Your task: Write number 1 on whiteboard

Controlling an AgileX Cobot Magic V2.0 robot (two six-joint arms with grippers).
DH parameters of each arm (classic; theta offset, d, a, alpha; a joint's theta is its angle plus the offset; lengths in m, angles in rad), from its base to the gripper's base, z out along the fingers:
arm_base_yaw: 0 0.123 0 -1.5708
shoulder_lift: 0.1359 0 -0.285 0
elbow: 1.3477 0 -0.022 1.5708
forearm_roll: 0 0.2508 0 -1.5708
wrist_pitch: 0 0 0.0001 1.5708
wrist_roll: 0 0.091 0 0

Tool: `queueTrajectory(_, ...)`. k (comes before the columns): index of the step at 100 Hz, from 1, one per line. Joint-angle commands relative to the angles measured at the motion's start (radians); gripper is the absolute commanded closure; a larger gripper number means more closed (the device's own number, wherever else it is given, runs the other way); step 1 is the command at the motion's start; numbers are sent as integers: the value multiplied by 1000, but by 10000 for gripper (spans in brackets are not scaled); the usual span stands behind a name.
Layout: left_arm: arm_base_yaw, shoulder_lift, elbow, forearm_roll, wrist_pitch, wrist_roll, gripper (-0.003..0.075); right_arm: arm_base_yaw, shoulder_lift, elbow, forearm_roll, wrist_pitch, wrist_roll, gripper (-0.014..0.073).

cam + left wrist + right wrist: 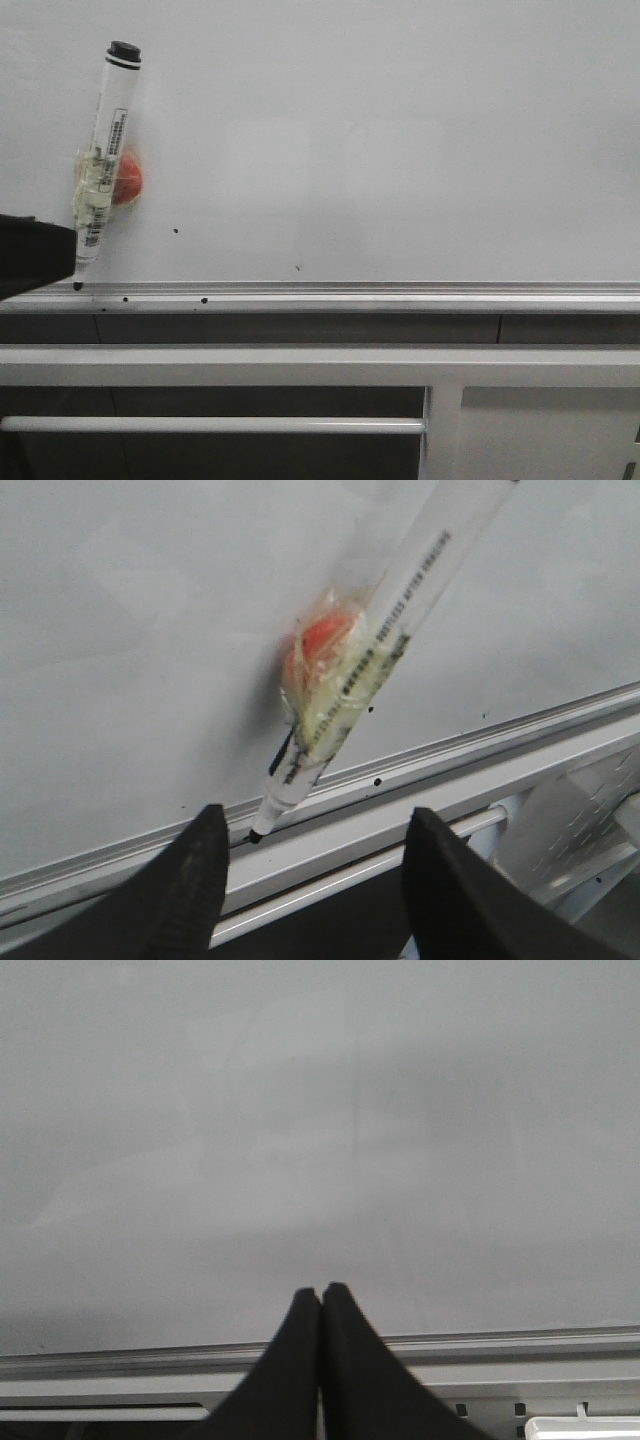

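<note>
Glossy whiteboard — blank (black specks)

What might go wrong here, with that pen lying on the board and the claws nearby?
The left gripper is open and not holding the marker, so it may nudge it instead of grasping. The tip sits on the whiteboard's edge rail, so a bump could smear stray ink. The right gripper is shut, idle.

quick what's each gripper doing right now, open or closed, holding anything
Left gripper: open, holding nothing; the marker lies on the whiteboard ahead of it.
Right gripper: closed, fingertips together, holding nothing.
</note>
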Motion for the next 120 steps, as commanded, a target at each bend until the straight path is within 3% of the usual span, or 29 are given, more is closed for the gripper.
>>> queueTrajectory(1,-29,61,-22,12,-144,-3,367,4,20,-27,2,-70,-13,657)
queueTrajectory(42,-53,275,-22,120,-446,0,377,4,20,-27,4,-78,-13,657)
queueTrajectory(80,-53,391,-24,149,-605,4,379,4,20,-27,4,-93,-13,657)
queueTrajectory(90,-53,405,-24,149,-612,4,443,4,20,-27,4,-93,-13,657)
queueTrajectory(104,-53,409,-24,149,-596,4,732,4,20,-27,4,-93,-13,657)
queueTrajectory(120,-53,409,-24,164,-553,16,741,6,24,-27,4,-70,-31,657)
